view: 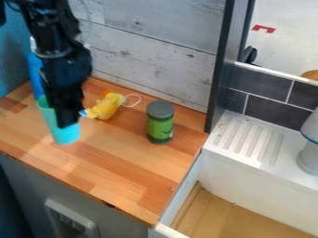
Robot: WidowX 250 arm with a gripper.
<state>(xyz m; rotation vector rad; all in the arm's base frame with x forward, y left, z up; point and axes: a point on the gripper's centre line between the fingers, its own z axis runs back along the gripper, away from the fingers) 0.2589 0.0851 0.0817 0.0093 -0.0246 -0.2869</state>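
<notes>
The black gripper [67, 122] hangs at the left of the wooden counter, over and in front of a turquoise cup [64, 135]. It covers part of the cup's rim and side; whether it touches the cup I cannot tell. Just right of the gripper lies a small yellow plush toy [107, 107] with an orange part and a white loop. Farther right stands an upright green jar [160, 122] with a grey lid. Behind the arm, at the left, a blue bottle-like object [35, 74] is partly hidden.
The wooden counter [118, 162] ends at a front edge above a grey cabinet. A plank wall [155, 51] rises behind it, and a dark post [218, 69] stands at its right. Beyond are a white ridged drainboard [248, 139], a wood-bottomed basin and a white-grey object [309, 148].
</notes>
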